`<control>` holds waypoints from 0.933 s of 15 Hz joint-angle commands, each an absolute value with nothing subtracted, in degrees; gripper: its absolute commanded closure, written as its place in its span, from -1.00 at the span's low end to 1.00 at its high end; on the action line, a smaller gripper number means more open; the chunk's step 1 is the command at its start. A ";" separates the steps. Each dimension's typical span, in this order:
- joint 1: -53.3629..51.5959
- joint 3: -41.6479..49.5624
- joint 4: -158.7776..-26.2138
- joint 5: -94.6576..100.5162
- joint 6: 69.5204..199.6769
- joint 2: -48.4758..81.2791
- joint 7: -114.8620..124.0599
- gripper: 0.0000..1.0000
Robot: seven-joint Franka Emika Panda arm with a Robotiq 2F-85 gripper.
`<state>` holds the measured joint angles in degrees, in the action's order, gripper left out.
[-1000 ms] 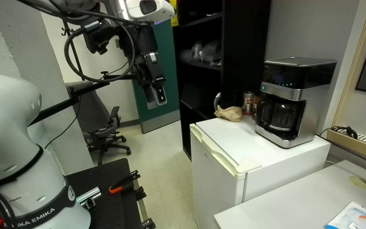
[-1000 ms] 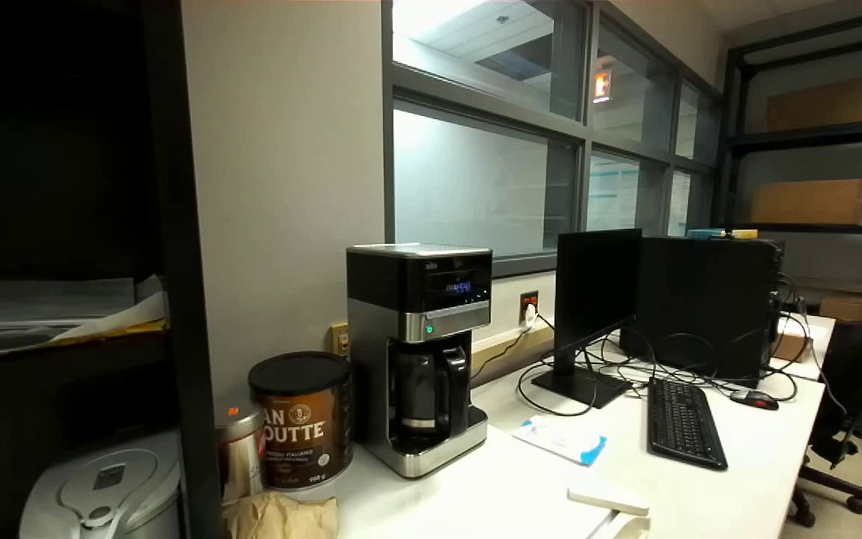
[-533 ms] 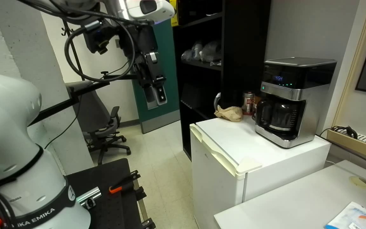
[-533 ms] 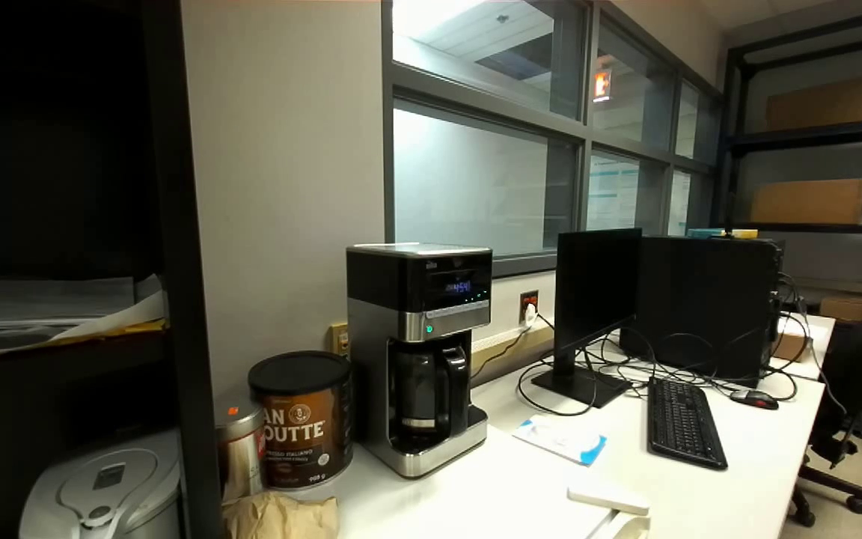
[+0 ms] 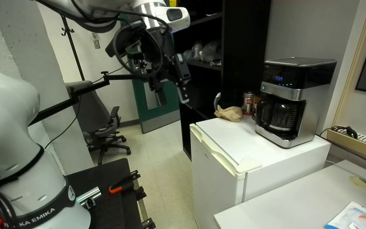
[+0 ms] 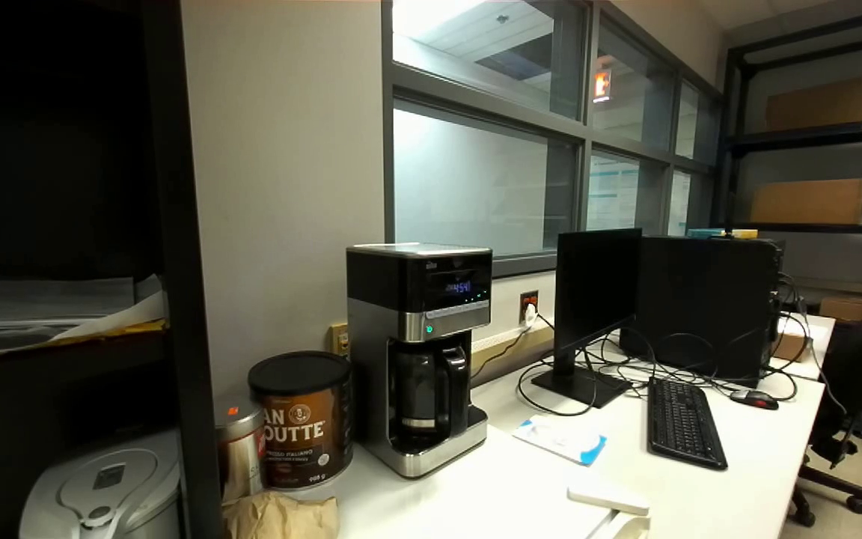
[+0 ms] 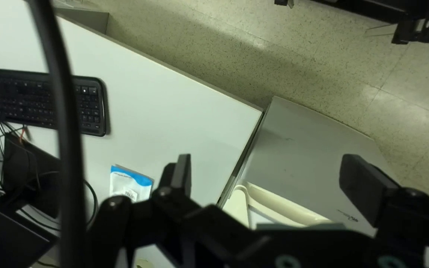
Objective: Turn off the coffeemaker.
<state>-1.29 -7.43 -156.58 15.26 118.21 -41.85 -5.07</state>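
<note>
The coffeemaker (image 5: 292,93) stands upright on the white mini-fridge (image 5: 216,178), with its dark glass carafe (image 5: 283,117) inside. It also shows in an exterior view (image 6: 371,352). Its display has lit blue digits, and a round green light (image 6: 429,329) glows on its silver band. My gripper (image 5: 174,98) is open and empty, in the air left of the fridge in that view, well apart from the coffeemaker. In the wrist view the open fingers (image 7: 266,160) frame the fridge's front and its cream handle (image 7: 281,203). The coffeemaker is out of the wrist view.
A paper bag (image 5: 229,113), a tin (image 5: 248,103) and a coffee tub (image 6: 300,419) stand beside the coffeemaker. A black shelf (image 5: 246,47) rises behind the fridge. The adjoining desk holds a packet (image 6: 562,440), keyboard (image 6: 685,423) and monitor (image 6: 595,292).
My gripper has moved right in the exterior view, toward the fridge. Part of the arm now shows at an exterior view's right edge. The coffeemaker has not moved.
</note>
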 commanded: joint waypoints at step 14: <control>-2.60 -4.99 -129.68 47.28 136.70 -4.75 -28.95 0.88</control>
<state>-1.80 -6.30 -134.54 42.87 132.38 -10.44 -24.72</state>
